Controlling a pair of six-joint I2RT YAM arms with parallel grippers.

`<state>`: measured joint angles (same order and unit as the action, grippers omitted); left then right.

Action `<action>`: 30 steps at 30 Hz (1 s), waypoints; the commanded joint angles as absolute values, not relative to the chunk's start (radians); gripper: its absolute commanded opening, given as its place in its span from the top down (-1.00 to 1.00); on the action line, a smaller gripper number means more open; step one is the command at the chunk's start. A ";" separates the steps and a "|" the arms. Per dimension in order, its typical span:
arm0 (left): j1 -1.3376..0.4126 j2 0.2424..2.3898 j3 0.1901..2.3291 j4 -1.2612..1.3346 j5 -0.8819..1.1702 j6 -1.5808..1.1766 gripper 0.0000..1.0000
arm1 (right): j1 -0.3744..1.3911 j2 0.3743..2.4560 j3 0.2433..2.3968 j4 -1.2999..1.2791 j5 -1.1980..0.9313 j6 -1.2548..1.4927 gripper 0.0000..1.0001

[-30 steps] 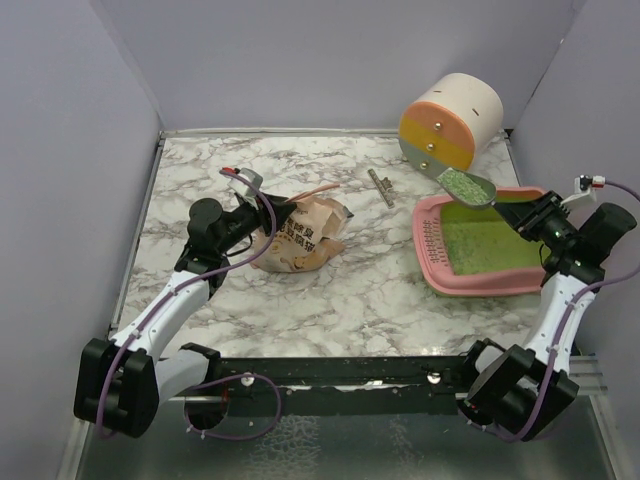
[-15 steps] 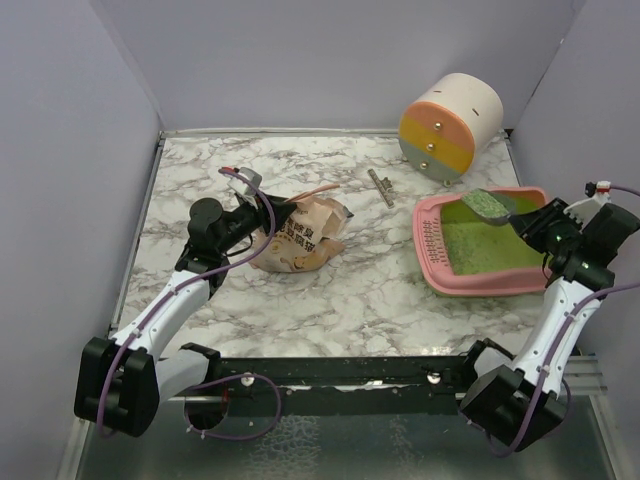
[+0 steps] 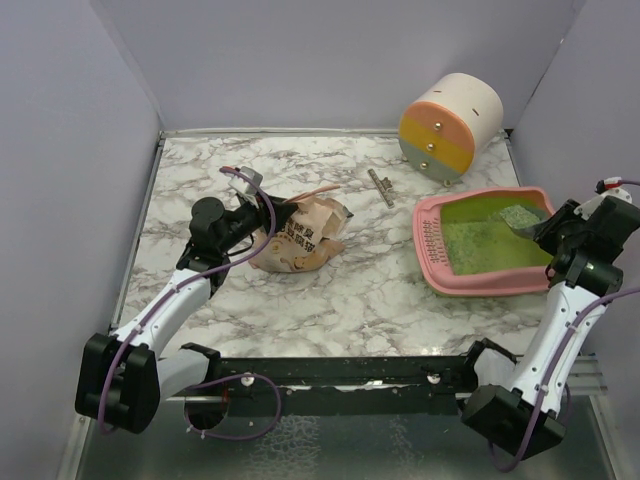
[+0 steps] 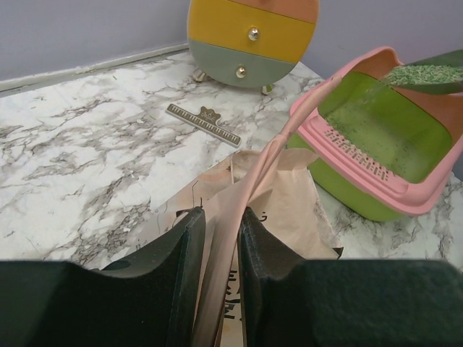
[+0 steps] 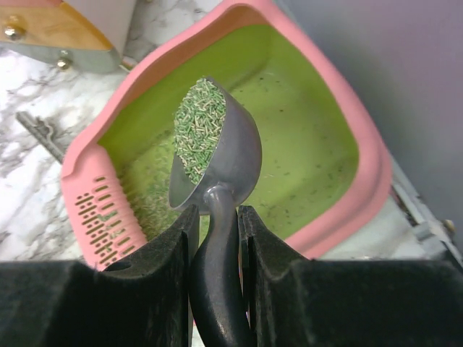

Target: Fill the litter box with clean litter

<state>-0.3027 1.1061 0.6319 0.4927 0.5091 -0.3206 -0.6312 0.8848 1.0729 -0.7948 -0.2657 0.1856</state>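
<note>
Silver scoop (image 5: 221,148), handle clenched in the right arm's fingers (image 5: 155,253), hangs tilted above the litter box (image 5: 365,181) at the right of the table (image 3: 350,290), its long axis running straight out from them. Clean litter (image 5: 195,126) fills its bowl, so a wrist roll should spill it. Just left of the table's centre, the left arm's fingers (image 4: 181,238) pinch the paper bag (image 4: 289,195) by its strip.

Little legible text; dark print on paper bag (image 3: 300,238) (creased, small) only partly readable.
</note>
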 commanded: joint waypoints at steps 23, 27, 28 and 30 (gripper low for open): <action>-0.312 1.121 0.623 0.508 0.524 -0.328 0.48 | -0.371 1.067 1.365 -1.041 0.035 0.094 0.98; -0.311 1.123 0.623 0.508 0.522 -0.329 0.48 | -0.298 1.113 1.378 -1.078 0.095 0.094 0.98; -0.311 1.123 0.623 0.508 0.522 -0.330 0.48 | -0.290 1.122 1.385 -1.085 0.109 0.096 0.98; -0.312 1.122 0.621 0.508 0.522 -0.330 0.49 | -0.272 1.132 1.402 -1.097 0.135 0.097 0.98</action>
